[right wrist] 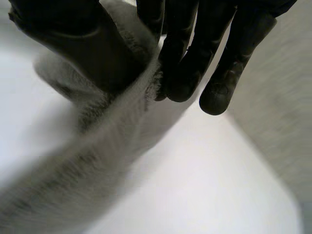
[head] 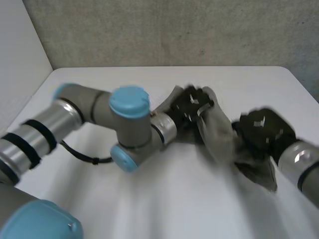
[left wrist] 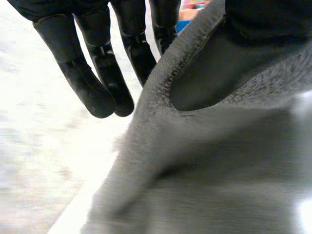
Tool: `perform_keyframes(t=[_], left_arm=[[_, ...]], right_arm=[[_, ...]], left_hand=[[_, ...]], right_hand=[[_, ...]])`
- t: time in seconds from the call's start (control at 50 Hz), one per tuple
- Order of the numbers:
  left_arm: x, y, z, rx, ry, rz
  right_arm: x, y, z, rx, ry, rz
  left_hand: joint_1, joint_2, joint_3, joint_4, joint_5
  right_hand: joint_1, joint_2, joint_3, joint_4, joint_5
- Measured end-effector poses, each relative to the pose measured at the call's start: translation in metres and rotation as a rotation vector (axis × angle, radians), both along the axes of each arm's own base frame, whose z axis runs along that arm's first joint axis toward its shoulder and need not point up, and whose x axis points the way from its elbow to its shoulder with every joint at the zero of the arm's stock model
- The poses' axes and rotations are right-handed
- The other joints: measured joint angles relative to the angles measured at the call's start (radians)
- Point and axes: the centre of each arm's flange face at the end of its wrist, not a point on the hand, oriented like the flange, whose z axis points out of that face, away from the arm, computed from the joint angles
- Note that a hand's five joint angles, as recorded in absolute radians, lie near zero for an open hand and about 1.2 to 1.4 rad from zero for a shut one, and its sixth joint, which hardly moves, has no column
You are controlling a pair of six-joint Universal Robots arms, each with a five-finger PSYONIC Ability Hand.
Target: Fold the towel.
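Head view looks down from behind at the table; both wrist views hug the same towel.

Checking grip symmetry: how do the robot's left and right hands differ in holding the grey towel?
The black left hand pinches the grey fleecy towel between thumb and nearest fingers, outer fingers hanging clear; the black right hand keeps its fingers bunched at the hem, opposite its thumb. The left hand reaches farther out than the right. Both grip one towel.

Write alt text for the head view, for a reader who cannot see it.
A crumpled grey towel runs between the robot's black left hand and right hand over a white table. The grey left arm reaches in from the left.
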Motion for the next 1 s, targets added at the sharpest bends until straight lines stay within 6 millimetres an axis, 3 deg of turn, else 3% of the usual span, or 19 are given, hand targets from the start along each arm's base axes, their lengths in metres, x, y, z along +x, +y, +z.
perform_keyframes(t=[0.1, 0.16, 0.24, 0.3, 0.34, 0.38, 0.44, 0.48, 0.56, 0.7, 0.74, 0.84, 0.9, 0.98, 1.0], left_arm=[[0.026, -0.039, 0.056, -0.119, 0.109, 0.154], [0.05, -0.06, 0.113, -0.233, 0.236, 0.275], [0.076, -0.063, 0.176, -0.334, 0.387, 0.346], [0.089, -0.055, 0.208, -0.362, 0.47, 0.352], [0.099, -0.046, 0.222, -0.355, 0.508, 0.346], [0.107, -0.038, 0.226, -0.334, 0.522, 0.34], [0.113, -0.029, 0.218, -0.295, 0.503, 0.335], [0.117, -0.021, 0.202, -0.25, 0.465, 0.331], [0.128, 0.002, 0.146, -0.121, 0.341, 0.315], [0.147, 0.037, 0.063, 0.05, 0.177, 0.308], [0.157, 0.048, 0.034, 0.106, 0.114, 0.32], [0.167, 0.06, 0.001, 0.155, 0.022, 0.335], [0.169, 0.062, -0.008, 0.163, -0.007, 0.338], [0.17, 0.061, -0.01, 0.164, -0.017, 0.34], [0.17, 0.06, -0.01, 0.162, -0.018, 0.342]], right_arm=[[0.011, -0.033, 0.045, -0.256, -0.165, -0.007], [0.017, -0.052, 0.092, -0.473, -0.34, -0.007], [0.017, -0.055, 0.146, -0.692, -0.545, 0.022], [0.016, -0.049, 0.172, -0.782, -0.64, 0.053], [0.017, -0.044, 0.179, -0.794, -0.674, 0.073], [0.025, -0.04, 0.173, -0.74, -0.67, 0.096], [0.037, -0.034, 0.157, -0.651, -0.631, 0.127], [0.049, -0.029, 0.138, -0.561, -0.565, 0.158], [0.065, -0.017, 0.094, -0.406, -0.384, 0.213], [0.064, -0.013, 0.041, -0.246, -0.178, 0.217], [0.06, -0.014, 0.018, -0.167, -0.116, 0.201], [0.051, -0.018, -0.008, -0.06, -0.058, 0.154], [0.046, -0.018, -0.017, -0.025, -0.044, 0.128], [0.042, -0.017, -0.026, 0.005, -0.032, 0.102], [0.04, -0.017, -0.031, 0.018, -0.025, 0.087]], left_hand=[[0.0, 0.0, 0.001, 0.0, 0.0], [0.0, 0.007, 0.001, 0.0, 0.0], [0.0, 0.023, 0.002, 0.0, 0.0], [0.0, 0.03, 0.002, 0.0, 0.009], [0.0, 0.03, 0.002, 0.0, 0.014], [0.0, 0.03, 0.002, 0.0, 0.017], [0.0, 0.03, 0.003, 0.0, 0.019], [0.0, 0.03, 0.003, 0.0, 0.02], [0.0, 0.03, 0.003, 0.0, 0.02], [0.0, 0.03, 0.004, 0.0, 0.019], [0.0, 0.03, 0.004, 0.0, 0.019], [0.0, 0.03, 0.004, 0.0, 0.02], [-0.001, 0.019, -0.018, -0.017, 0.015], [-0.363, -0.409, -0.447, -0.449, -0.393], [-0.546, -0.595, -0.635, -0.631, -0.577]], right_hand=[[0.001, 0.002, 0.0, 0.0, 0.0], [0.001, 0.007, 0.0, 0.0, 0.0], [0.001, 0.03, 0.0, 0.0, 0.0], [0.001, 0.03, 0.0, 0.0, 0.0], [0.001, 0.03, 0.0, 0.0, 0.001], [0.002, 0.03, 0.001, 0.0, 0.016], [0.004, 0.03, 0.001, 0.0, 0.02], [0.004, 0.03, 0.001, 0.0, 0.02], [0.004, 0.03, 0.001, 0.0, 0.02], [0.004, 0.03, 0.0, 0.0, 0.02], [0.004, 0.03, 0.001, 0.0, 0.02], [0.004, 0.03, 0.001, 0.0, 0.02], [0.004, 0.03, 0.0, 0.0, 0.02], [0.004, 0.03, 0.0, 0.0, 0.02], [0.004, 0.03, 0.001, 0.0, 0.02]])
